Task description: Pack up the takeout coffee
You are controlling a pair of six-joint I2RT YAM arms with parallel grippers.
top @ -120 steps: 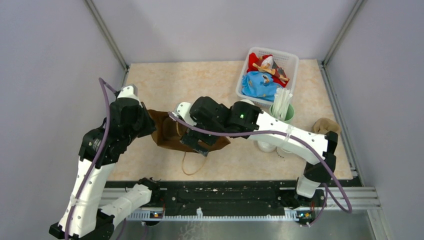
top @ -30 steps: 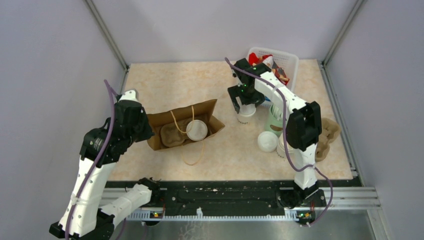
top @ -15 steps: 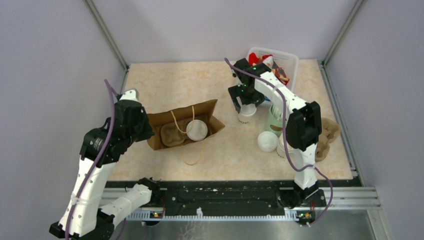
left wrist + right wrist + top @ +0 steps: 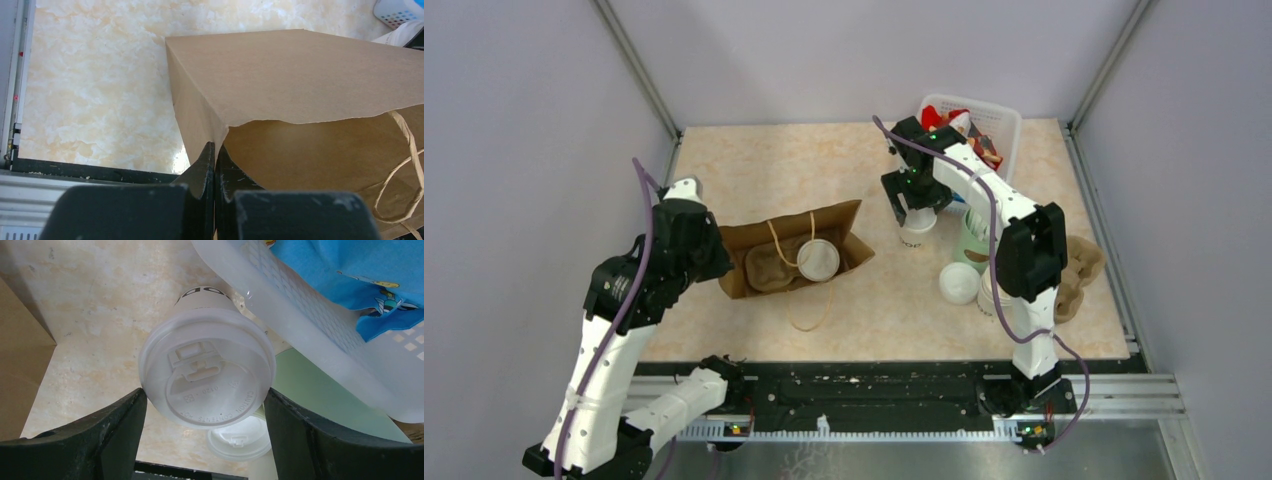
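The takeout coffee (image 4: 915,233) (image 4: 207,375), a white lidded cup with black lettering, stands on the table beside the basket. My right gripper (image 4: 913,207) (image 4: 205,392) hangs over it, open, one finger close on each side of the lid. It is hard to tell if the fingers touch the lid. The brown paper bag (image 4: 764,238) (image 4: 300,70) stands open at centre left, with a brown carrier (image 4: 769,272) and another lidded cup (image 4: 818,260) inside. My left gripper (image 4: 718,262) (image 4: 215,147) is shut on the bag's left rim.
A white basket (image 4: 1007,122) (image 4: 300,325) with cloth toys sits at the back right. A green cup (image 4: 973,246) (image 4: 310,395) with straws stands just to the right of the coffee. A loose white lid (image 4: 958,283) (image 4: 240,440) and a brown carrier (image 4: 1079,265) lie to the right.
Four seconds ago my right arm was at the bag; it has since moved to the cup by the basket. Over the last second its jaws narrowed slightly around the lid. The left arm is still.
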